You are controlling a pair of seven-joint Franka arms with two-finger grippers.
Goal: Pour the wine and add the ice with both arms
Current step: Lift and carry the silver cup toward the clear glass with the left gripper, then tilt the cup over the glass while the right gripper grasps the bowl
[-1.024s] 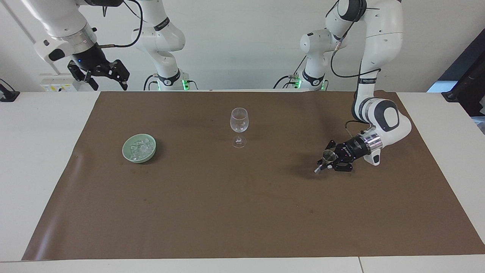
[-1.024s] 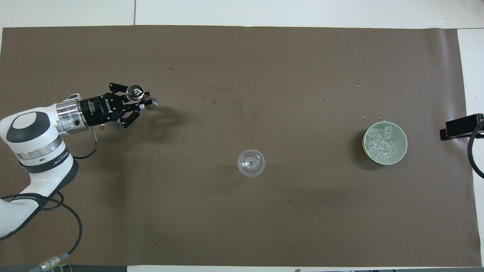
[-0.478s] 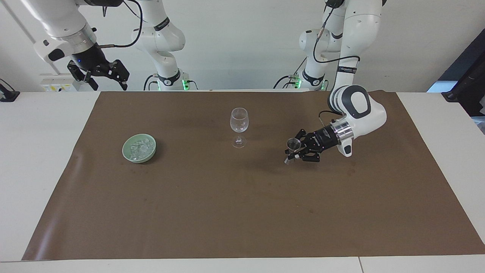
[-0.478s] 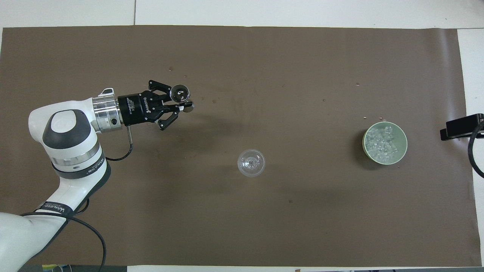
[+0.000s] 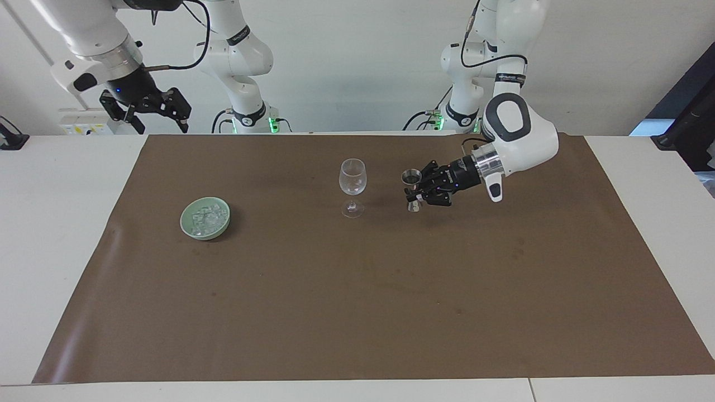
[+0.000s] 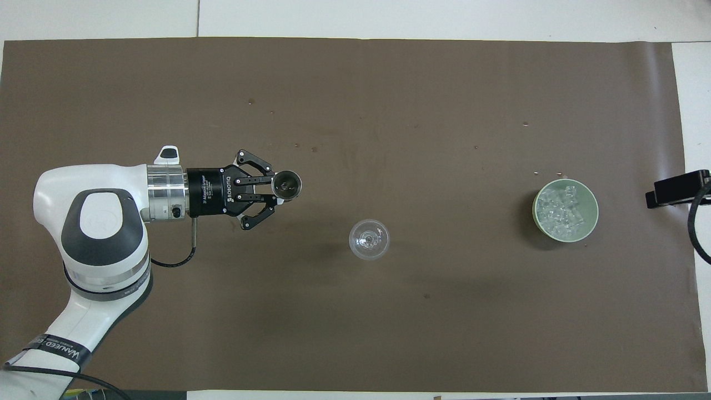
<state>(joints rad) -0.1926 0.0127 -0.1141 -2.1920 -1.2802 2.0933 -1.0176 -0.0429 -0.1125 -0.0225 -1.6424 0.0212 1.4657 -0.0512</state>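
The pouring step looks to be in hand: the left hand [image 5: 415, 192], clenched on a small metal measuring cup [image 5: 411, 177], holds it upright over the desk [image 5: 357, 312] at about three o'clock of the empty wine glass [image 5: 352, 176] in the facing view. Next, by my reckoning, it must bring the cup's lip over the glass rim and tip. The ice [image 5: 205, 217] lies in the green dish [image 5: 190, 227] toward nine o'clock, and the right hand [image 5: 149, 111] waits, fingers spread and empty, above the desk's edge at ten o'clock.

Even, bright overhead light, soft faint shadows on the brown mat [image 5: 357, 290], sharp focus, no glare.
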